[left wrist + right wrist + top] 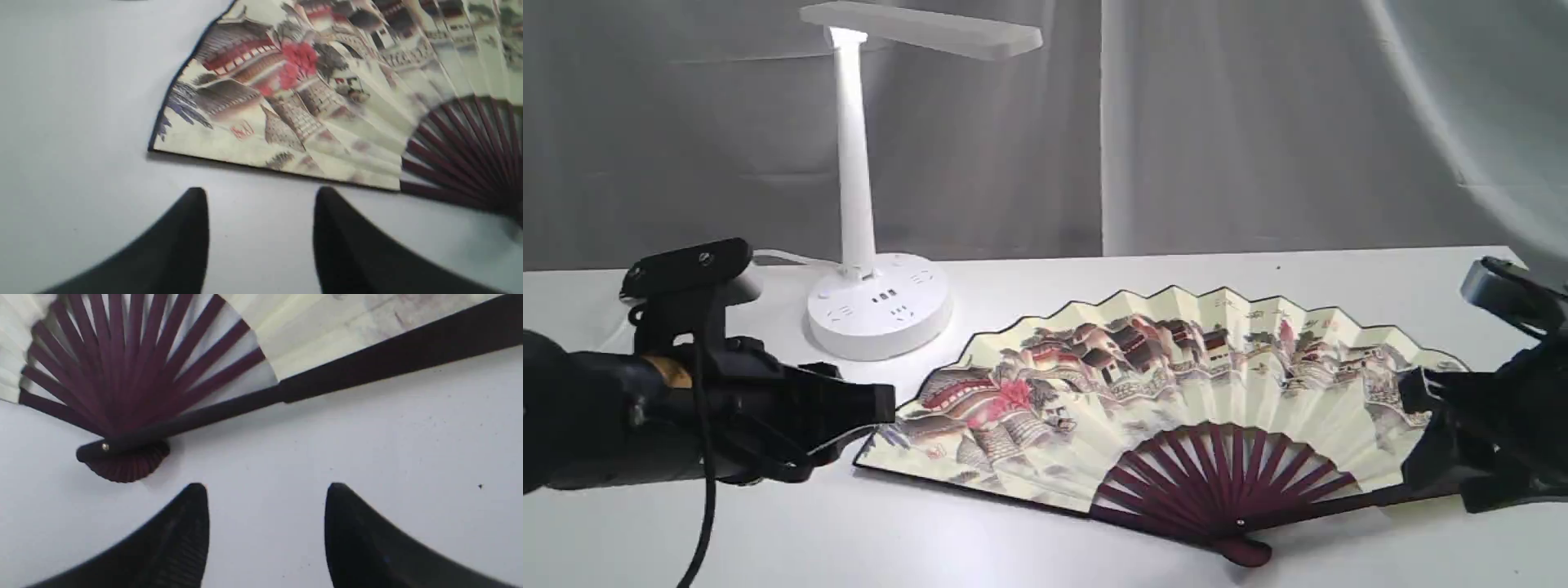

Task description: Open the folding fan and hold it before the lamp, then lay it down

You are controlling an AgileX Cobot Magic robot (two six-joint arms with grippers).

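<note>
The folding fan (1176, 392) lies fully spread and flat on the white table (1045, 555), painted side up, its maroon ribs meeting at the pivot (1241, 549) near the front. Behind its left end stands the white lamp (858, 196), its bar head lit. My left gripper (878, 408) hovers at the fan's left edge, open and holding nothing; the wrist view shows the fan's edge (286, 106) just beyond the left gripper (261, 196). My right gripper (1413, 433) is at the fan's right guard, open and empty. In its wrist view the dark guard (367, 363) lies beyond the right gripper (267, 492).
A grey curtain (1258, 122) hangs behind the table. The lamp's round base (880, 312) with sockets sits at the back left, its white cord (784, 260) trailing behind the left arm.
</note>
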